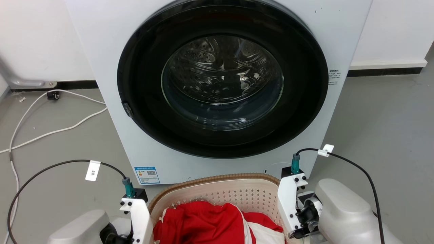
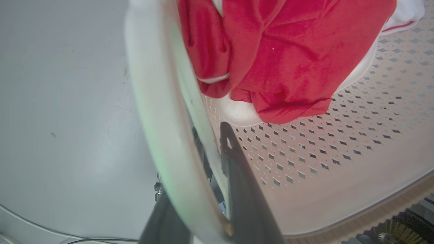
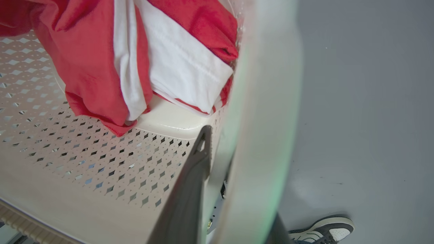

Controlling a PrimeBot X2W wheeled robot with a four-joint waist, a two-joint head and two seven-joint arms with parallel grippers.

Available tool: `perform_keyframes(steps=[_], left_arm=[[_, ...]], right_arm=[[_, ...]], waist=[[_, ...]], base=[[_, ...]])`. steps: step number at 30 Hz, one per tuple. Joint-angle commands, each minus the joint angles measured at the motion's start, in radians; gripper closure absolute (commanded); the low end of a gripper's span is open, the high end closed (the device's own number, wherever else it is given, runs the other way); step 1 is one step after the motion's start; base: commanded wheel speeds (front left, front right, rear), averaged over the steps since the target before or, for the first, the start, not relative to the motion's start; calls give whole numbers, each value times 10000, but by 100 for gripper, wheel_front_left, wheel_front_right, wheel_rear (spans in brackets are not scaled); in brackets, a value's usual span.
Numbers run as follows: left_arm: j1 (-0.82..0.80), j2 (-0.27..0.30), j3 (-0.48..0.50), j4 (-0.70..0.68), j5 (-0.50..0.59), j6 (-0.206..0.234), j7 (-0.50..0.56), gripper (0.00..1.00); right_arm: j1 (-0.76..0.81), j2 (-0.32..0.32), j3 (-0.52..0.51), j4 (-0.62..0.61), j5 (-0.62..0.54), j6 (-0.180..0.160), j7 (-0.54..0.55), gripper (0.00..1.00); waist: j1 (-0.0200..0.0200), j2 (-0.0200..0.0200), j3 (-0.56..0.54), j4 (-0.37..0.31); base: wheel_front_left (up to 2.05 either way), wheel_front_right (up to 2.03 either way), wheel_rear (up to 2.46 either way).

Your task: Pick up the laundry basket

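My left gripper (image 2: pixel 200 152) pinches the laundry basket (image 1: pixel 217 195) by its left handle (image 2: pixel 152 101), one finger inside the perforated wall and one outside. The basket is just before the washing machine (image 1: pixel 112 101), with red clothes (image 1: pixel 203 220) heaped inside. Whether it rests on the floor I cannot tell. My right gripper (image 3: pixel 234 149) pinches the right handle (image 3: pixel 268 101) likewise. I judge both sides should rise evenly and level, so nothing tips.

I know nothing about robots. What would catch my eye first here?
A big white washing machine with a round dark door stands at the centre of the head view. In front of it is the cream laundry basket holding bright red and white clothes, with the left gripper and right gripper each clamped on one side of it.
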Motion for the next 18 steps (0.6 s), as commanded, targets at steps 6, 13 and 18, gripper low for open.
perform_keyframes(steps=[6, 13, 18], left_arm=[[-1, 172, -63, 97, 7, -16, 164, 100], [-83, 151, -63, 93, 86, -16, 210, 100], [-139, 125, -64, 108, 96, -16, 208, 100]], right_arm=[[45, -152, 134, 35, 127, 4, -208, 100], [74, -150, 277, 104, 293, 4, -281, 100], [-10, -150, 361, 185, 380, 4, -299, 100]], waist=[[0, 0, 38, -14], [0, 0, 81, -69], [0, 0, 104, -104]], base=[[0, 0, 0], [0, 0, 0], [0, 0, 0]])
